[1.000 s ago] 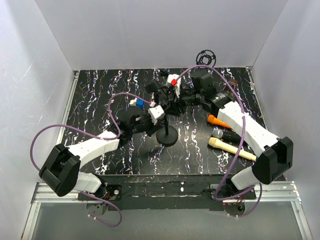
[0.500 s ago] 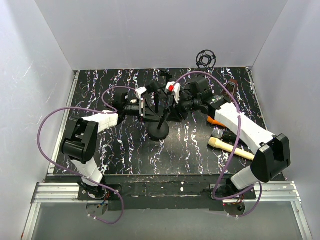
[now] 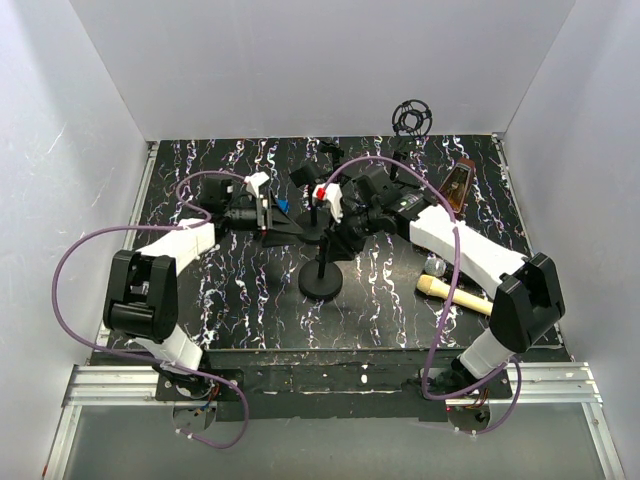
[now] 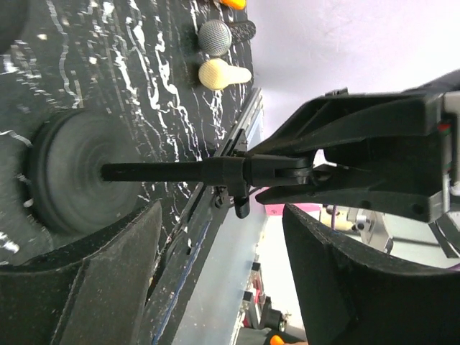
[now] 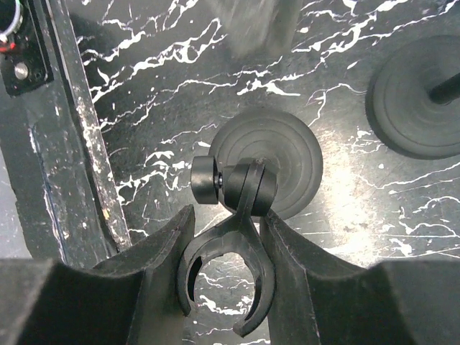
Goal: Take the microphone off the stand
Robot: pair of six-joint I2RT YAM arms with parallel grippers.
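The black stand (image 3: 322,281) rests on its round base (image 5: 266,162), its pole (image 4: 172,171) running up to a C-shaped clip (image 5: 241,287). That clip holds no microphone. My right gripper (image 5: 228,223) is shut on the clip's stem, seen from above at the pole's top (image 3: 332,222). Just left of the pole, my left gripper (image 3: 295,225) is open; in its wrist view (image 4: 223,215) nothing lies between the fingers. A cream microphone (image 3: 455,295) and a grey-headed one (image 3: 433,265) lie on the table to the right. I cannot tell which one came off the stand.
A second stand's round base (image 5: 420,97) sits close behind the first. A ring-shaped mount (image 3: 411,116) stands at the back wall, and a brown object (image 3: 457,185) lies at the back right. White walls enclose the black marbled table (image 3: 200,290).
My left gripper has gone from shut to open and its arm has swung back to the left. The right gripper has moved down with the clip, and the stand's base has moved slightly.
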